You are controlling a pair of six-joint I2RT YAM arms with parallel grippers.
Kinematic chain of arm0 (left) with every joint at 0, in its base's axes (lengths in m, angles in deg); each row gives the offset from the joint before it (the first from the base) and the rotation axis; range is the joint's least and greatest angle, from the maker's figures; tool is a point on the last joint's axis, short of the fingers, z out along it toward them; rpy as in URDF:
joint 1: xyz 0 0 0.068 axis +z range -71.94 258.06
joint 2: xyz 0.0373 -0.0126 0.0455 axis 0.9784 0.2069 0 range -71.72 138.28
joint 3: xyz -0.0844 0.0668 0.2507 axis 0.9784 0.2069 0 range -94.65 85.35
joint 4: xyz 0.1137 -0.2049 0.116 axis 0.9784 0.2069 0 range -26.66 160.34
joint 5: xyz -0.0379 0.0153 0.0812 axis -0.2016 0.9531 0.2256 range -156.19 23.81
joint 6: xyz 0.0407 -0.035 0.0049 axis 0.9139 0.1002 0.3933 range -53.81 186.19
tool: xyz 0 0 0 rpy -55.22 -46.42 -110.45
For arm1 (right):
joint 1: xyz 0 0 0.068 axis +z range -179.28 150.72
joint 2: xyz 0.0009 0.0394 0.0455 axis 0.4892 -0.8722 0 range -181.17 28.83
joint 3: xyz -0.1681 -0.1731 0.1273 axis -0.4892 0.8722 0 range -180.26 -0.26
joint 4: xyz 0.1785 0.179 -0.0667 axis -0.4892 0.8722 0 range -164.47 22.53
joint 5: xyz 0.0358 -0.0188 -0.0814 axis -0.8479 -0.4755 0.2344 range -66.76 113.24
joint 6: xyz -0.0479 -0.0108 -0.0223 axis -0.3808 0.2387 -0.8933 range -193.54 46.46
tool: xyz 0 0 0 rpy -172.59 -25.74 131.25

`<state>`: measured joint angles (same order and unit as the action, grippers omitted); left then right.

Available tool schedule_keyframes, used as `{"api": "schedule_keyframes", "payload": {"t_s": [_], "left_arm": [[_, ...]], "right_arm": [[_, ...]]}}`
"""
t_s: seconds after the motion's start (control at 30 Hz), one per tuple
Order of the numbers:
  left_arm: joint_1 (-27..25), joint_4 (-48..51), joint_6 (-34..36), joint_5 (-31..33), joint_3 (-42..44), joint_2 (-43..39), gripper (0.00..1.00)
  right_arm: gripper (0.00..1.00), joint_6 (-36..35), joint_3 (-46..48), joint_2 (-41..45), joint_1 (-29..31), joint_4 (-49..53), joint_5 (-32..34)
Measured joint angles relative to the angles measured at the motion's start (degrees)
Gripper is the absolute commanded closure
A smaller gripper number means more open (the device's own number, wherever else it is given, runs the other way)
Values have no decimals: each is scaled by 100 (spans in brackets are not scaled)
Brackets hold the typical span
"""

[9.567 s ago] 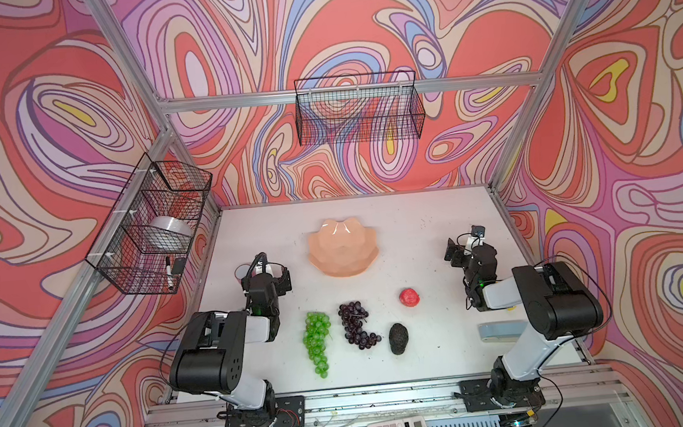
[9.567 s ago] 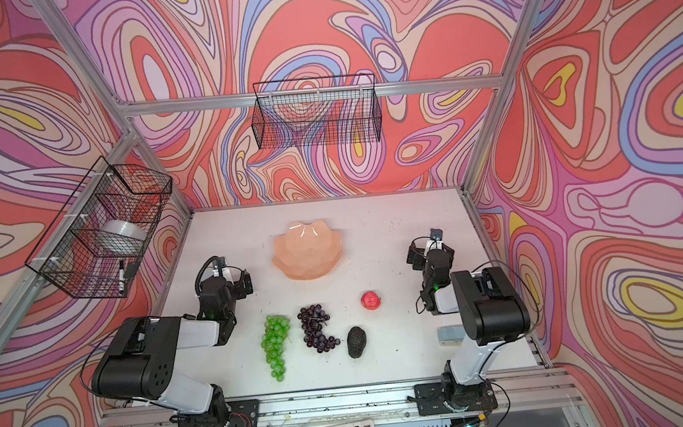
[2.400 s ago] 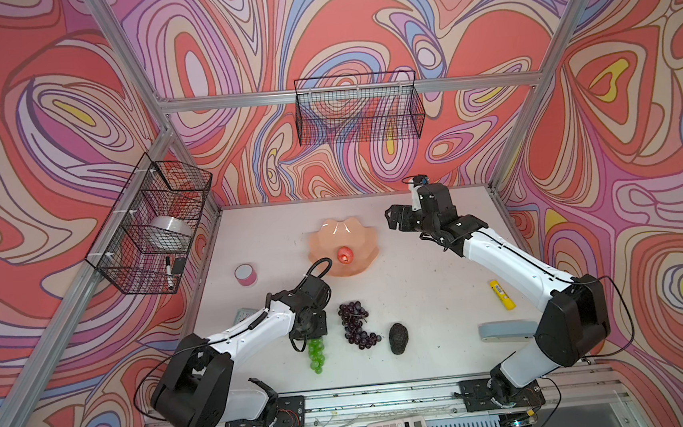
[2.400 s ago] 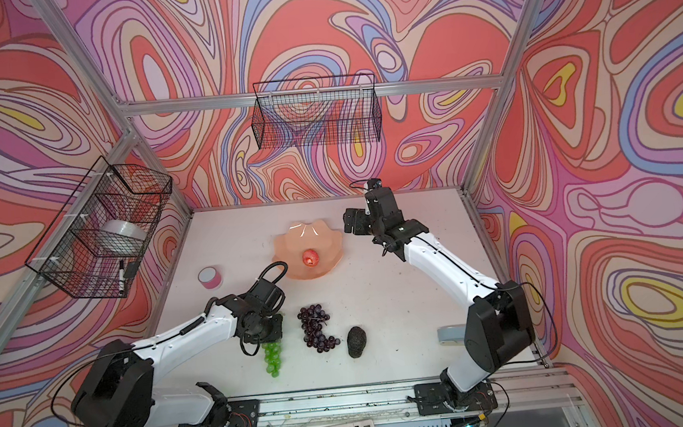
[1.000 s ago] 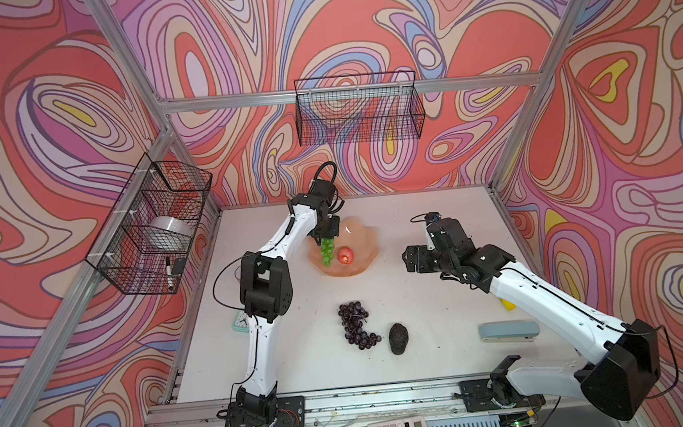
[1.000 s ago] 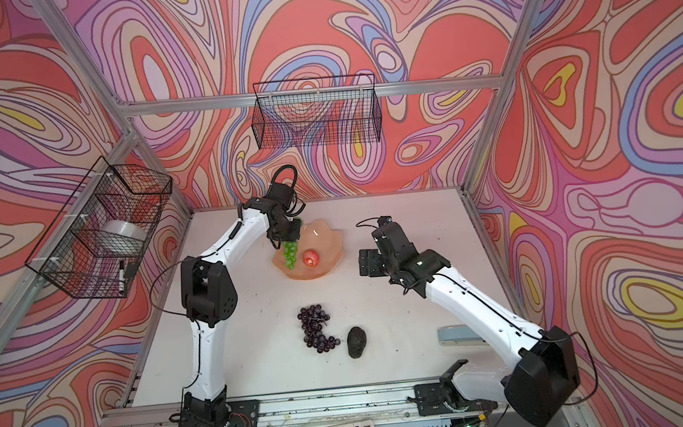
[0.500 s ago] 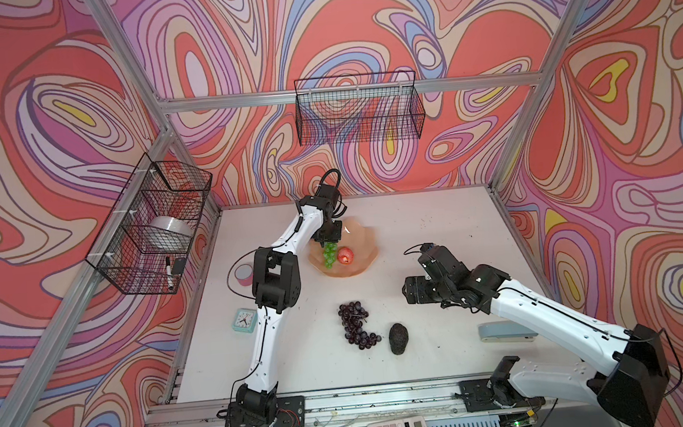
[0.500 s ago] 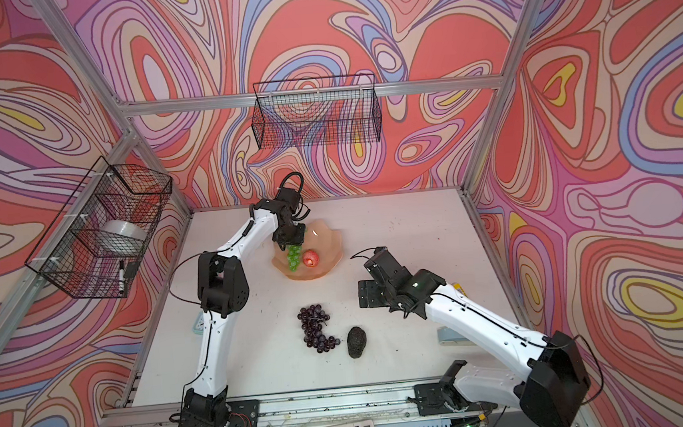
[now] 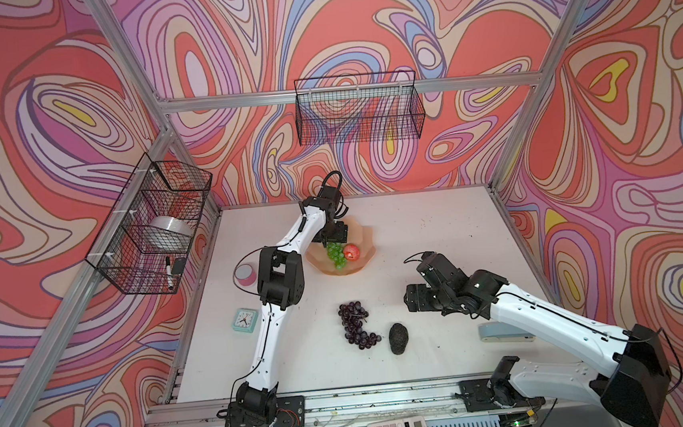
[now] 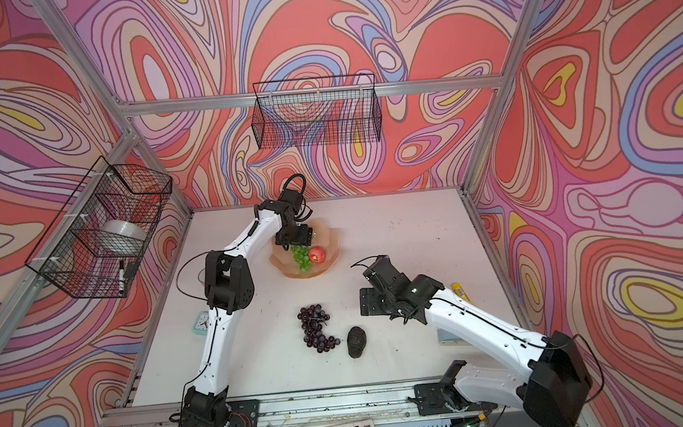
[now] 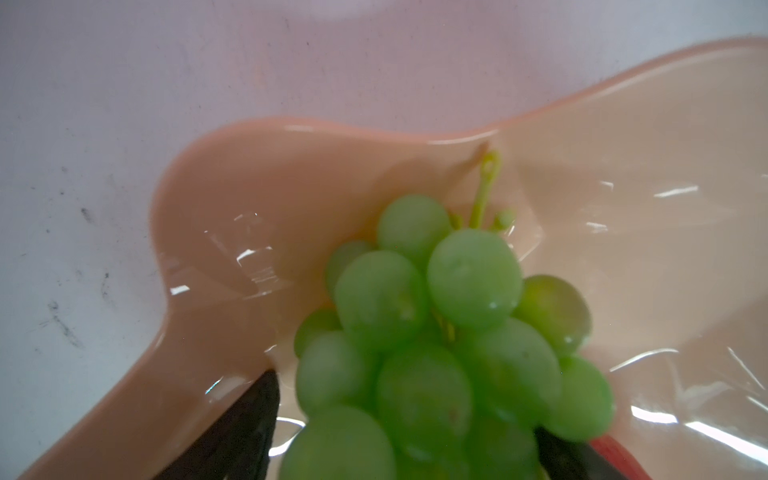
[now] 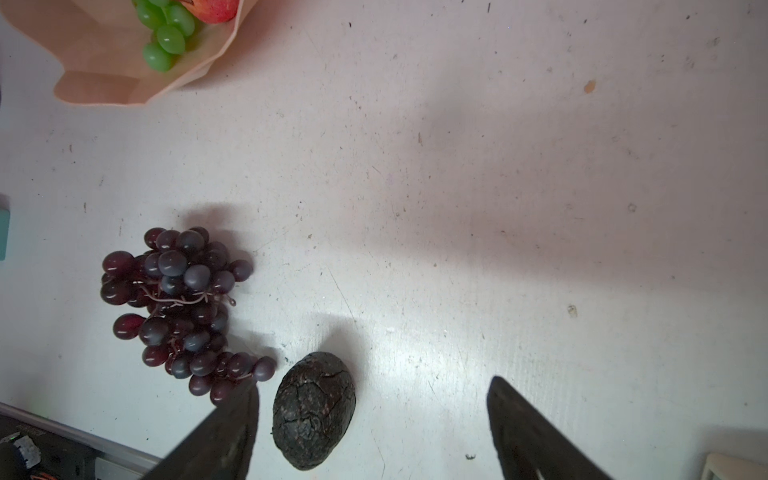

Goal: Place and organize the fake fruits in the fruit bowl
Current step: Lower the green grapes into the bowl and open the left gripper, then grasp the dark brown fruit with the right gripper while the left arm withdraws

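The right end effector [image 12: 372, 385] hangs wide open and empty near the bumpy avocado [image 12: 313, 409], which lies by the surface's [image 12: 498, 166] front edge and looks rigid and light, best pinched across its narrow middle

Peach-orange bowl [image 9: 366, 244], faceted sides, scalloped rim, standing upright. Inside it: a translucent green grape bunch [image 9: 336, 254] lying lengthwise, touching a small red apple [image 9: 351, 252]. A dark purple grape bunch [image 9: 355, 326] lies outside, well in front of the bowl. A bumpy black-green avocado [image 9: 398, 338] lies just beside that bunch's tail end.
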<state>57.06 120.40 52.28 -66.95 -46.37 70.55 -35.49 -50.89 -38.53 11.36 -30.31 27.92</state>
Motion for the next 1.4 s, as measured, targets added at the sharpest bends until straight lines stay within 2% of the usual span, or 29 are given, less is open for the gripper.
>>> {"api": "schedule_keyframes", "payload": {"t_s": [0.1, 0.23, 0.37, 0.53, 0.73, 0.9, 1.23, 1.4], "left_arm": [[0, 0, -4, -57, 0, 0, 11], [-2, -2, -24, -162, 0, -4, 0], [0, -39, -74, -262, 39, -105, 0], [0, -321, -136, -459, 402, -682, 0], [0, -957, -221, -723, 1132, -1849, 0], [0, -1563, -264, -693, 1816, -2804, 0], [129, -3300, -433, 378, 4782, -5958, 0], [192, -3698, -533, 999, 5554, -6747, 0]], "right_arm": [[12, 4, 0, -90, 35, 2, 2], [12, 70, -11, -214, 280, 92, 122], [12, 330, -59, -258, 695, 258, 208], [12, 848, -219, -442, 1325, 420, 372], [11, 1499, -358, -1119, 1985, 433, 525], [11, 1823, -356, -1631, 2168, 363, 570], [18, 2076, -304, -2168, 2168, -31, 662], [28, 2094, -297, -2396, 2133, -219, 702]]}}
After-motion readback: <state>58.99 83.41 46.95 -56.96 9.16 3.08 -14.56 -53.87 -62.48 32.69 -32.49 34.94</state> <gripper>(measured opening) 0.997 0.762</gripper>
